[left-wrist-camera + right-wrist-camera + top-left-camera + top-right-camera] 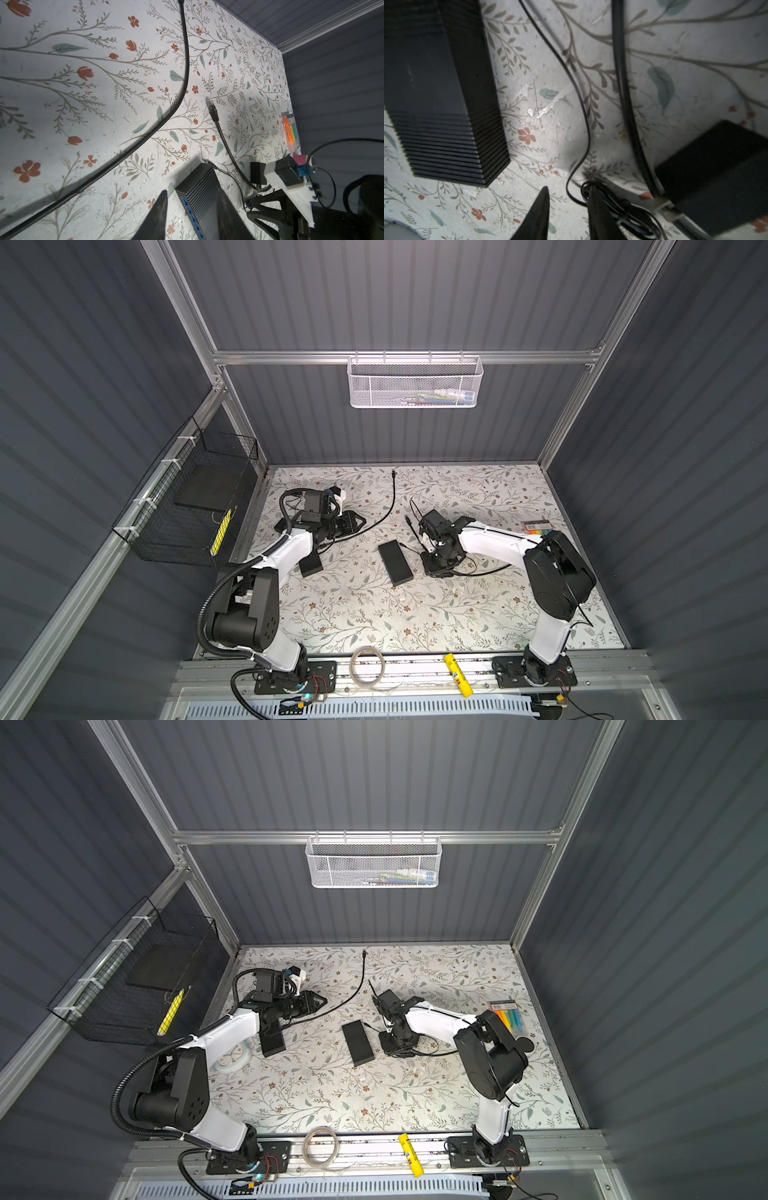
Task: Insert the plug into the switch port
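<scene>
Switch partly behind left end effector

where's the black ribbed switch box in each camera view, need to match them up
In a top view: the black ribbed switch box lies mid-table.
In a top view: mid-table again.
Left wrist: bottom centre, blue ports showing.
Right wrist: fills the upper left.
Shared landmark: the floral table mat under it.

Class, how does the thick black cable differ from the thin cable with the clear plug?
The thick cable is far stouter than the thin cable. The thick cable sweeps a long curve; the thin cable lies nearly straight. The thin cable's plug is clear; the thick cable's end is dark. Both are black.
</scene>
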### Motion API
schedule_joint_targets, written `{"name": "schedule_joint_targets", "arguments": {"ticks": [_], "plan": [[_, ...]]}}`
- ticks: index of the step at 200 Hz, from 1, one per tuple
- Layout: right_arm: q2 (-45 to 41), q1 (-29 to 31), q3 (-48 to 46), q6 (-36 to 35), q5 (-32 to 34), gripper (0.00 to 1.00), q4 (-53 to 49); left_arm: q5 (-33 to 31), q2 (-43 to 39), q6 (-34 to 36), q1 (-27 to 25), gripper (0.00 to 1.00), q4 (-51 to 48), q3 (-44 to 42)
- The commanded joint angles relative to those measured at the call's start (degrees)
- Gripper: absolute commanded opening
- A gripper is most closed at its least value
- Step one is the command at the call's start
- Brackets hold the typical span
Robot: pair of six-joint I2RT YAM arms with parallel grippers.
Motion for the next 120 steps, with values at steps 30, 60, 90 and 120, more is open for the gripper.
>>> {"name": "schedule_joint_targets", "arguments": {"ticks": [30, 60, 90, 120], "plan": [[3.34, 1.18, 0.48, -3.45, 3.15, 0.33, -2.27, 0.94, 0.24, 0.17, 0.43, 0.4, -0.41, -0.37], [5.05, 2.41, 1.25, -5.29, 6.0, 0.32, -3.45, 1.31, 0.85, -0.05, 0.43, 0.4, 0.2, -0.18], [6.68, 3.48, 1.32, -5.21, 6.95, 0.26, -3.82, 1.26, 0.99, -0.03, 0.43, 0.4, 0.12, -0.12], [6.44, 3.58, 1.12, -4.38, 7.55, 0.16, -3.66, 1.32, 1.33, 0.04, 0.43, 0.4, 0.03, 0.07]]}}
